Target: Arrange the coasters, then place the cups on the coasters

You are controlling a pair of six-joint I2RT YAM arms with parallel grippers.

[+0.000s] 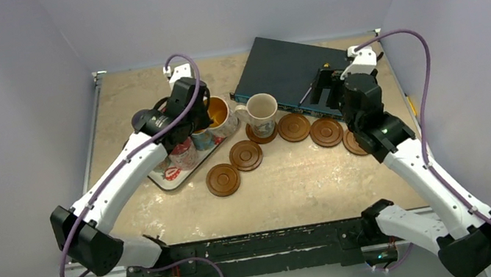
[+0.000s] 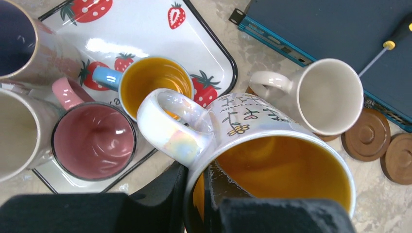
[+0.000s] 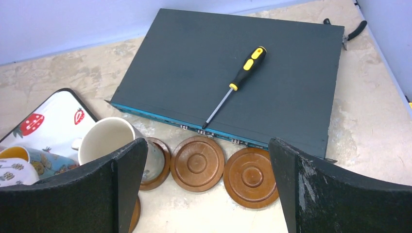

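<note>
The left gripper point(image 2: 203, 194) is pinched shut on the rim of an orange-lined mug point(image 2: 272, 160), which it holds tilted just left of the cream cup point(image 1: 262, 109) that already sits on a coaster point(image 1: 261, 136). The nearest bare coaster point(image 1: 246, 155) lies just off that cream cup's near side, closer to the left gripper than the right, so a short carry nearward looks right. The right gripper point(image 3: 206, 160) hangs wide open and empty off to the cream cup's right.

We see our left gripper point(image 2: 197, 194) pinching the rim of a pearly mug point(image 2: 252, 121) with an orange inside, one finger within, the other outside by the handle. Beyond it, on the strawberry tray point(image 2: 145, 29), stand a blue-handled mug point(image 2: 153, 80) and a pink mug point(image 2: 94, 141). At the right a cream mug point(image 2: 330, 94) sits on a coaster point(image 2: 330, 138), two bare coasters point(image 2: 367, 136) just beside it, near a dark box point(image 2: 316, 24) bearing a screwdriver point(image 2: 388, 43)
</note>
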